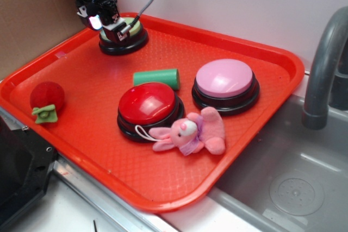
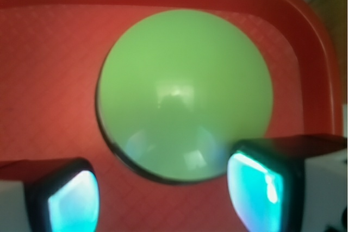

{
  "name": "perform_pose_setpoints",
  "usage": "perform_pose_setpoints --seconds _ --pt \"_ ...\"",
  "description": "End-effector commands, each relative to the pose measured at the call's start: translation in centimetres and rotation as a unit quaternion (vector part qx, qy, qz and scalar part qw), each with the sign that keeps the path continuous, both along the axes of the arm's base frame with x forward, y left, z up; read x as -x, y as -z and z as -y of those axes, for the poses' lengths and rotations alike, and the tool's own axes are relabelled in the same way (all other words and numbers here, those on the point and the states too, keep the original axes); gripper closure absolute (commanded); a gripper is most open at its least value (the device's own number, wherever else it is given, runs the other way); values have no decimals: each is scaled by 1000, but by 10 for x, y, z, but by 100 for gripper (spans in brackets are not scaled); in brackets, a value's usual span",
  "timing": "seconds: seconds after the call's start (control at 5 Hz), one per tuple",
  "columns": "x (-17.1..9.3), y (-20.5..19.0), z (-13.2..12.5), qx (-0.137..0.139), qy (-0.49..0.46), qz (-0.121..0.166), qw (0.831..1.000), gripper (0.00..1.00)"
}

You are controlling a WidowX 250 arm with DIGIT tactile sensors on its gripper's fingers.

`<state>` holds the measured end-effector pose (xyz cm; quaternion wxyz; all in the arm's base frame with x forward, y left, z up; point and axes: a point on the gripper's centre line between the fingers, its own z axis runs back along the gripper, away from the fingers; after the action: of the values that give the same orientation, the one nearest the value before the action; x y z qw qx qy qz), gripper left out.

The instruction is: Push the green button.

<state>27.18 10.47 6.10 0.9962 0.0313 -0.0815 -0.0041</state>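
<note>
Pincer [image 1: 112, 24] pointing down at tray's far corner — fingers [image 2: 70, 202] spread apart, nothing held.

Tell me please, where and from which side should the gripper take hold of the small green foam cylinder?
Probably across its round side wall, near the middle, coming from above. The green foam cylinder lies on its side on the tray, so the curved wall faces up. The red button sits very near, so the jaws should best close along the free length, not toward that button.

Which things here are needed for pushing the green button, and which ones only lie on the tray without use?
Needed:
green button
gripper, right above it

Only lying there:
red button
pink button
green foam cylinder
pink toy rabbit
red ball
small green toy
</note>
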Motion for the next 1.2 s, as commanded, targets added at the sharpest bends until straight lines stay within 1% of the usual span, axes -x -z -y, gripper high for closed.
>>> perform_pose_setpoints --seconds 0.0,0.2,0.8,1.0 --pt "-5 -34 2 2 -15 28 1000 0" --pt "-5 -46 5 -5 -17 36 999 0" --pt "-2 -64 8 -13 -19 45 999 0" --pt "1 -74 12 -35 -26 50 998 0"
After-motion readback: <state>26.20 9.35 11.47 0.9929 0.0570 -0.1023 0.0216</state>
